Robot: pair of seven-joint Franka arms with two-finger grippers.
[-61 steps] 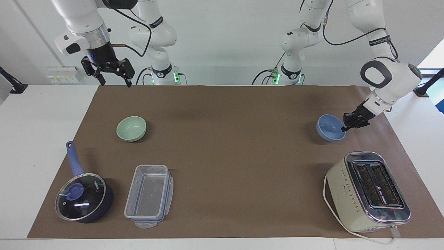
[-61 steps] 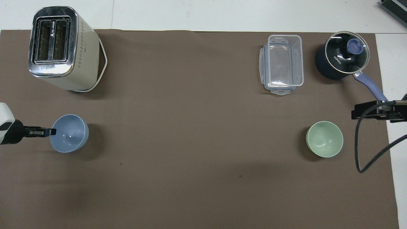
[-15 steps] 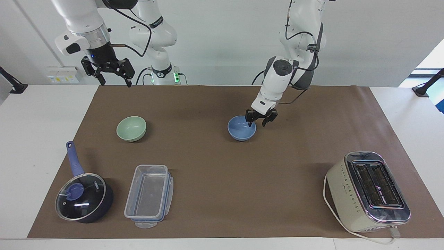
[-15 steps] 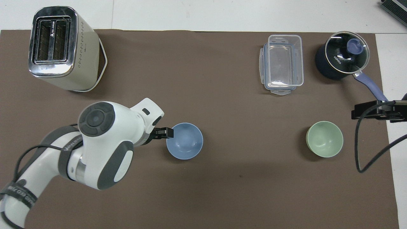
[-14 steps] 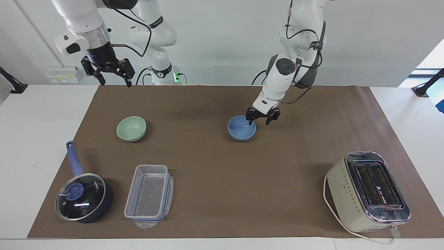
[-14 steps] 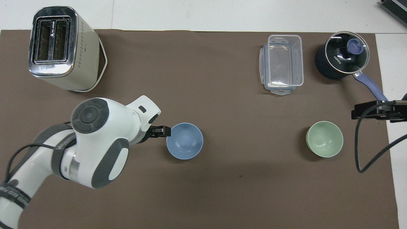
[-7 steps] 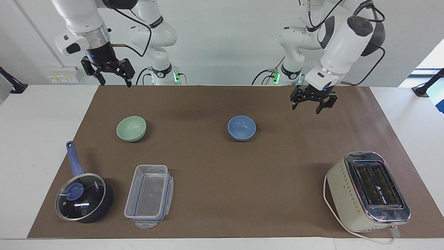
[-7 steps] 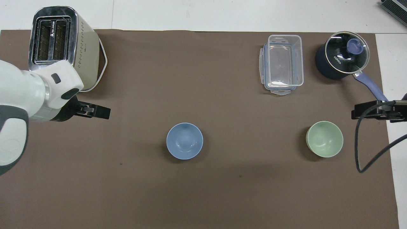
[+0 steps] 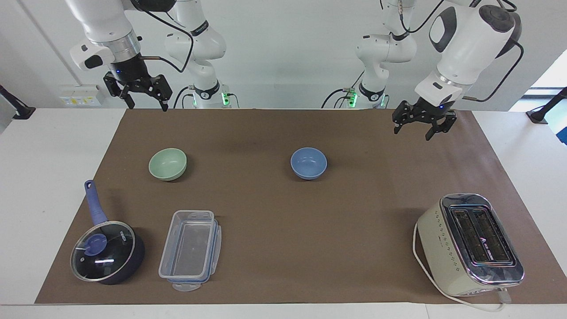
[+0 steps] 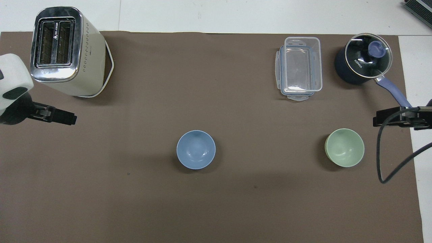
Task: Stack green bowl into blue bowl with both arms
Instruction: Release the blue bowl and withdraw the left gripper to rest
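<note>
Two bowls well apart, mat midway

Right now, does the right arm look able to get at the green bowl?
Probably yes: the right gripper hangs open above the mat's edge, the green bowl sits uncovered at its end, and nothing stands between them.

High facing cam vs steep overhead cam, same mat.
</note>
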